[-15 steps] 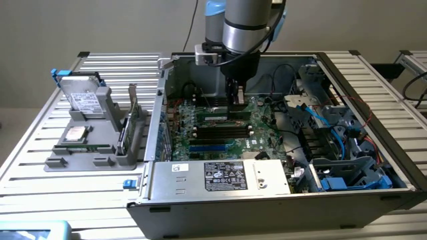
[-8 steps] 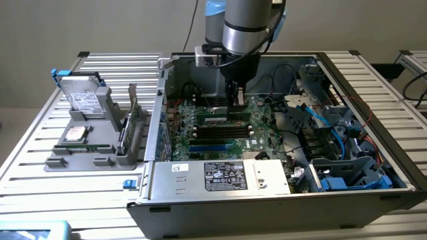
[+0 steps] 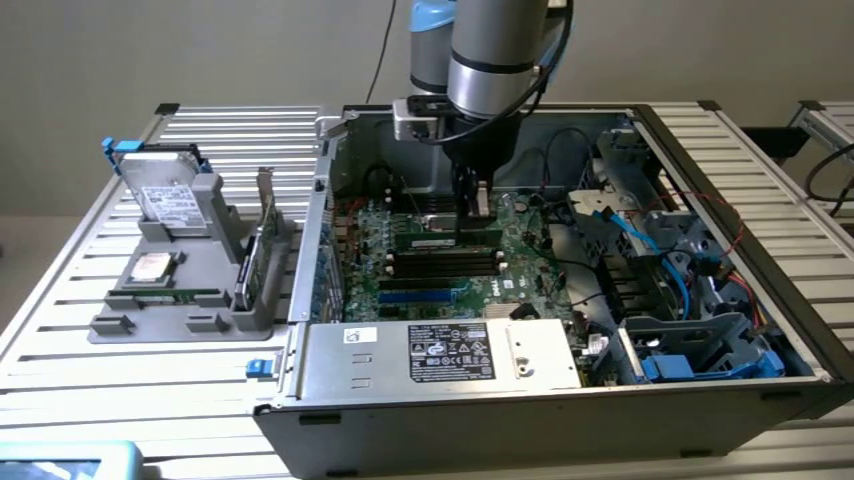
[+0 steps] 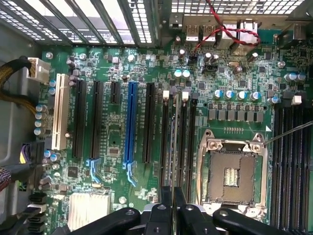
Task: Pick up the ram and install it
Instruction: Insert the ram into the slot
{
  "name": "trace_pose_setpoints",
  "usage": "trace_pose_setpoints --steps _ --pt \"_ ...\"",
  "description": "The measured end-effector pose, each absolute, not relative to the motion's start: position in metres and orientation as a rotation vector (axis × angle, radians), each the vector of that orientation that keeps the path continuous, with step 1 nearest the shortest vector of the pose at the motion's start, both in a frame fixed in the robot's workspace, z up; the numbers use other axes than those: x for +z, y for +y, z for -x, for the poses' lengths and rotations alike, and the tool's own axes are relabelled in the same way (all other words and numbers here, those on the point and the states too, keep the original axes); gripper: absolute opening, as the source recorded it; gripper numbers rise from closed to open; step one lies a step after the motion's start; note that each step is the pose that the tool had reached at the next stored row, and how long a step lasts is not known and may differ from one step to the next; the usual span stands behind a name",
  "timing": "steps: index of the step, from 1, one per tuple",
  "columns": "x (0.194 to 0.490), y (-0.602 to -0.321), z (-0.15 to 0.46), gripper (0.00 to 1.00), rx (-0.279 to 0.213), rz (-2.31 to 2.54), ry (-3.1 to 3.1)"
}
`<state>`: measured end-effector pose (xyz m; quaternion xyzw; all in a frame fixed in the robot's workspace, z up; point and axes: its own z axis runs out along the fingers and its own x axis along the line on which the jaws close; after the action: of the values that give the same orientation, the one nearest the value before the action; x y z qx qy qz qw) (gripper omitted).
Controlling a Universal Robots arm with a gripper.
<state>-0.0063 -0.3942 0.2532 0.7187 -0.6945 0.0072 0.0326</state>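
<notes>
My pincer (image 4: 171,197) is clamped narrow on the ram (image 3: 434,241), holding it edge-down over the black slots (image 4: 185,142) just beside the CPU socket (image 4: 234,171). Pick-up's done, I'd say. It's at the slot, but I can't tell if it's seated or latched.

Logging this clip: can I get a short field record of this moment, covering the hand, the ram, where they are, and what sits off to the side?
ram: slim green ram strip, level, just above the black memory slots
hand: dark two-fingered hand, closed on the ram strip from above
place: inside the open grey computer case, over the green motherboard
seated in slot: cannot tell
aside: grey parts holder at the exterior view's left, carrying a silver hard drive
</notes>
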Motion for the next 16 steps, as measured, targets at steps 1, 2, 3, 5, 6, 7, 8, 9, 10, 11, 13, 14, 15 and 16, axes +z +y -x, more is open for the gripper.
trace_pose_setpoints --steps 1,2,3,5,6,7,8,9,10,11,13,14,15,16 --pt "0.2527 -0.3942 0.0063 0.13 0.022 -2.212 -2.138" --pt "0.2521 -0.3942 0.0062 0.13 0.022 -2.211 -2.139" --pt "0.2515 -0.3942 0.0062 0.13 0.022 -2.210 -2.139" --pt "0.2501 -0.3942 0.0062 0.13 0.023 -2.209 -2.140" --pt "0.2491 -0.3942 0.0062 0.13 0.023 -2.208 -2.140" --pt "0.2481 -0.3942 0.0063 0.13 0.023 -2.207 -2.140" --pt "0.2476 -0.3944 0.0062 0.13 0.022 -2.206 -2.139" --pt "0.2475 -0.3950 0.0060 0.13 0.021 -2.206 -2.139" --pt "0.2474 -0.3957 0.0058 0.13 0.019 -2.205 -2.138" --pt "0.2472 -0.3959 0.0056 0.13 0.018 -2.204 -2.138" --pt "0.2472 -0.3959 0.0056 0.13 0.018 -2.203 -2.138" --pt "0.2472 -0.3959 0.0056 0.13 0.017 -2.203 -2.138" --pt "0.2472 -0.3960 0.0056 0.13 0.017 -2.203 -2.138" --pt "0.2471 -0.3960 0.0055 0.13 0.017 -2.203 -2.138"
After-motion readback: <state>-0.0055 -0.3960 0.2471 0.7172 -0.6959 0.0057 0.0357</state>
